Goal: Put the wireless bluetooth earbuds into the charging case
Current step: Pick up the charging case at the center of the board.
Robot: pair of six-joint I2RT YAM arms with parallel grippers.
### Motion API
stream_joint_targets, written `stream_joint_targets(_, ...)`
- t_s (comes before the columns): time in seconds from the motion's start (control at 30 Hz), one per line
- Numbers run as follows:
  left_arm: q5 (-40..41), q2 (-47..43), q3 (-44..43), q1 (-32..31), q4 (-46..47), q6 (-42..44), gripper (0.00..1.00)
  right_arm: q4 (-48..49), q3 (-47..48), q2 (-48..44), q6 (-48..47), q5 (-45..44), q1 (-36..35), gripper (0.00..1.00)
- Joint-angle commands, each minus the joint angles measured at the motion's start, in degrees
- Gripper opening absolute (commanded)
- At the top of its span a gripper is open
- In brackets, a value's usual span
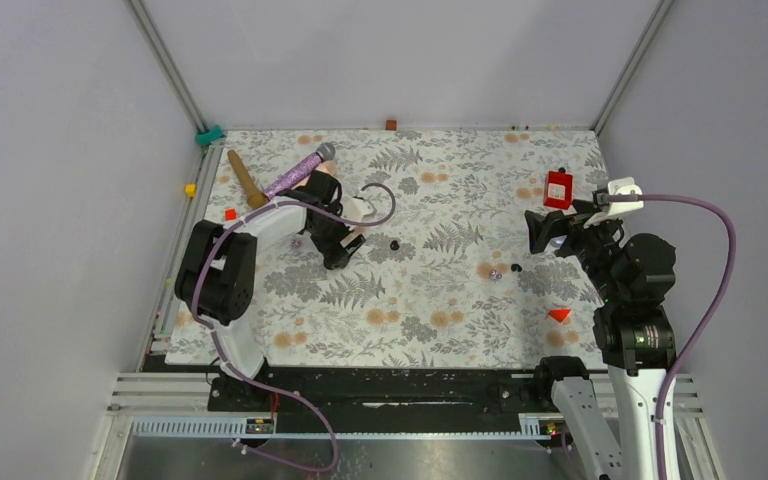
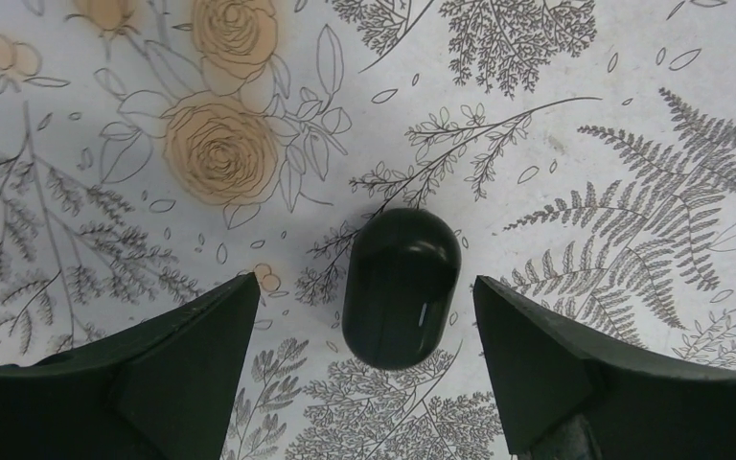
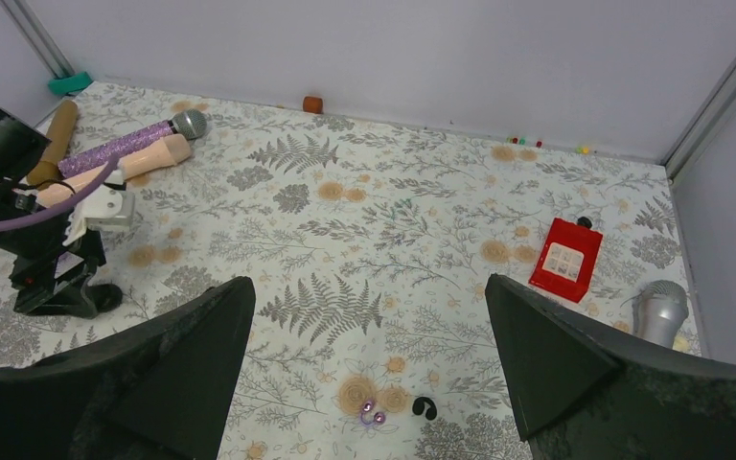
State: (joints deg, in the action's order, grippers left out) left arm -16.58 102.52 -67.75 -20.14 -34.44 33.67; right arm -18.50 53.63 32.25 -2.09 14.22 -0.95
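Left of middle on the desk [image 1: 430,330], my left pincer [image 2: 366,280] stands spread with the dark charging case [image 2: 401,287] lying in its gap, untouched; a skewed squeeze could skid it away. Nearer the right edge, my right pincer [image 3: 369,282] hangs spread near the purple earbuds [image 3: 372,412] and a black earbud [image 3: 425,407], which may roll.

Task items: case and earbuds, none seated.
You have a dark, glossy, capsule-shaped charging case [image 2: 402,287] lying flat on the floral cloth [image 2: 585,115], apparently closed. Two purple earbuds [image 3: 372,412] lie touching each other, with a black earbud [image 3: 425,407] just beside them, all well apart from the case.
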Motion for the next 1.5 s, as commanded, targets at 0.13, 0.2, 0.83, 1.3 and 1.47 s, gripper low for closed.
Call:
stream_joint_targets(0.13, 2.16, 3.67, -2.96, -1.37, -2.04, 2.54, 0.74, 2.9, -0.19, -0.16, 0.41, 1.11, 0.59, 0.99)
stream_joint_targets(0.2, 2.17, 3.98, -2.75, -1.44, -2.65, 2.87, 0.69, 3.06, -0.27, -0.1, 0.62, 1.35, 0.6, 0.99)
stream_joint_targets(0.83, 1.62, -19.64, 4.35, -14.99, -3.09, 2.61, 0.12, 6.47, 1.85, 13.08, 20.27, 24.8, 0.57, 0.99)
stream_joint_targets(1.3, 7.96, -28.52, -1.82, -36.61, -6.08, 1.57, 0.1, 11.55, 2.34, 36.14, 28.72, 40.2, -9.7, 0.92)
stream_joint_targets(1.47, 6.55, -28.79, -3.62, -37.1, -6.08, 0.18, 0.09, 15.11, -1.78, 35.88, 28.17, 39.71, -14.66, 0.9)
